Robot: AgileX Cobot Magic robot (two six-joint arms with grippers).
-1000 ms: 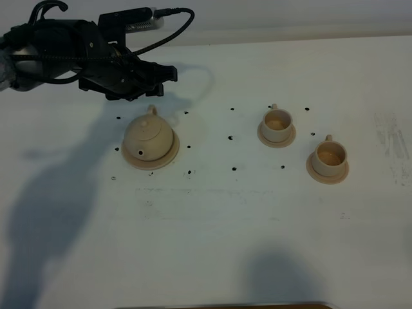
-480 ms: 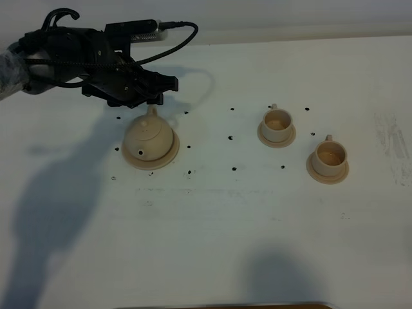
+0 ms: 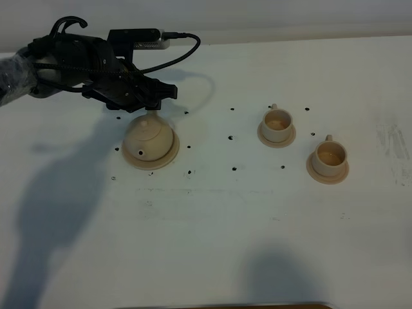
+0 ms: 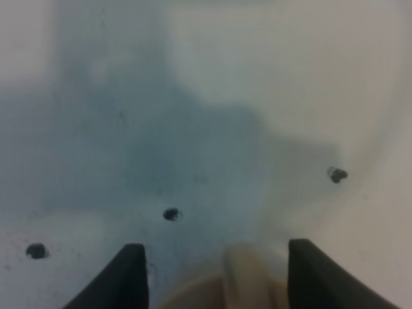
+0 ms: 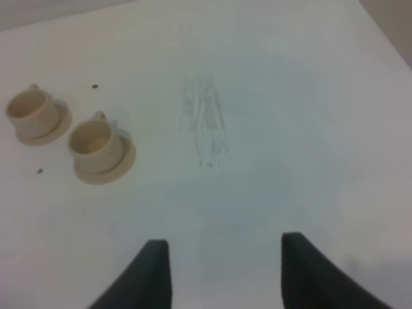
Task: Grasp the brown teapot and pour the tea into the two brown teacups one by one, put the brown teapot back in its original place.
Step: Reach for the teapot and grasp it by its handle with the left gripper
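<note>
The brown teapot point(image 3: 149, 136) sits on its flat round saucer point(image 3: 166, 159) at the table's left, spout toward the front. My left gripper point(image 3: 153, 105) is open just behind it, at the loop handle. In the left wrist view the handle point(image 4: 246, 275) stands between the two dark fingers point(image 4: 131, 278) of the left gripper point(image 4: 215, 264), with no contact visible. The two brown teacups point(image 3: 277, 120) point(image 3: 329, 153) stand on small saucers at the right. In the right wrist view both cups point(image 5: 29, 108) point(image 5: 96, 143) show, and my right gripper point(image 5: 222, 273) is open and empty, away from them.
Small black dots point(image 3: 232, 138) mark the white table point(image 3: 212, 219) around the teapot and cups. A scuffed patch point(image 3: 391, 138) lies at the far right, also in the right wrist view point(image 5: 206, 125). A dark edge point(image 3: 225, 306) shows at the table's front.
My left gripper has moved right and down toward the teapot, from behind and left of it to its handle. The teapot and cups have not moved.
</note>
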